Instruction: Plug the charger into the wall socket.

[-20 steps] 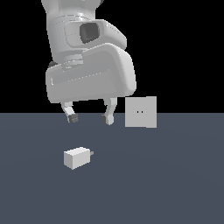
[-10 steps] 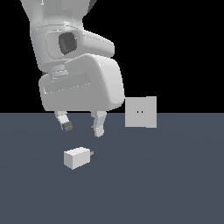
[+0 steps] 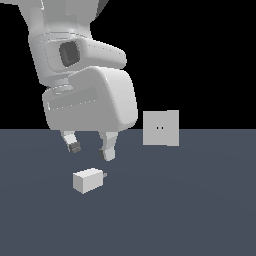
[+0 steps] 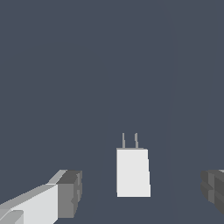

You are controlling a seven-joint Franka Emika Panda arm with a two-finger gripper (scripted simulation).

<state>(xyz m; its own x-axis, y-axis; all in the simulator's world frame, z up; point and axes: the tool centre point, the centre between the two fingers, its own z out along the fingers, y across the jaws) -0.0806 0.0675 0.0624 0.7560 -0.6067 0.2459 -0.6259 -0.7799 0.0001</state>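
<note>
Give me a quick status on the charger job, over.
Gripper open, above charger, not touching. Charger lying on floor, prongs toward wall socket. Nothing between them.

The charger [image 3: 88,180] is a small off-white block lying flat on the dark floor, lower left of centre in the exterior view, its short grey prongs pointing right. The wall socket [image 3: 161,128] stands upright right of centre, a light-grey square plate with two dark holes, close together.

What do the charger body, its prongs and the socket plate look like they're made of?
Render only, so tentative. Charger body: matte off-white, plastic-like, no gloss. Prongs: thin, plain grey, possibly metal, though no shine. Wall socket: flat matte light-grey plate, plastic-like, two dark holes.
</note>
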